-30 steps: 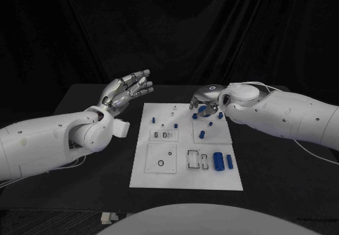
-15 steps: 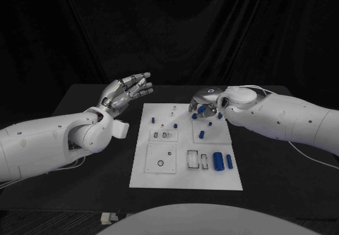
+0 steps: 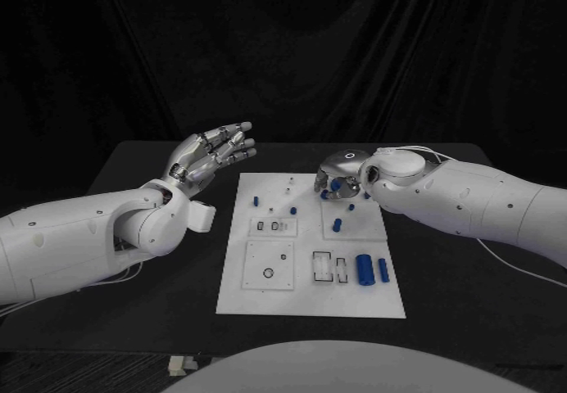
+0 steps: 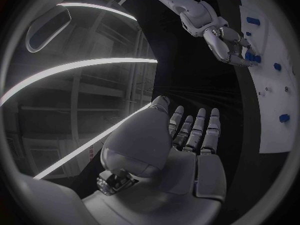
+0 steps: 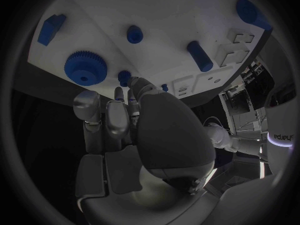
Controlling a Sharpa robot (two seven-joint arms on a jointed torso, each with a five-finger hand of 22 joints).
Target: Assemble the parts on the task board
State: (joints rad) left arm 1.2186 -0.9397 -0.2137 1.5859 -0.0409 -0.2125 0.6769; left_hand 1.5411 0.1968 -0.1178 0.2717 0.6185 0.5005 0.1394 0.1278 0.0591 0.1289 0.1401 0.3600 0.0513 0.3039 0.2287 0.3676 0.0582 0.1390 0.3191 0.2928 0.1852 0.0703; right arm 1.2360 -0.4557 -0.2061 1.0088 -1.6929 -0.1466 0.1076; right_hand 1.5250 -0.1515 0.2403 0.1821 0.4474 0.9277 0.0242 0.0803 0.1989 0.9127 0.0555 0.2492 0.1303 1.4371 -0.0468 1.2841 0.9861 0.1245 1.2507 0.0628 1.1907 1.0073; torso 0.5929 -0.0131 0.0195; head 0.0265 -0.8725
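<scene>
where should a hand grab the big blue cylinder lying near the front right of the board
Across the middle of the big blue cylinder, coming straight down from above. It lies flat on the white board, its long sides open to fingers, though a slimmer blue piece lies close on one side, so the pinch should stay narrow.

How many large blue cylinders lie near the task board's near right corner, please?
2: a thick cylinder and a slimmer cylinder right of it, both on the task board. Another piece may sit just left of them.
</scene>
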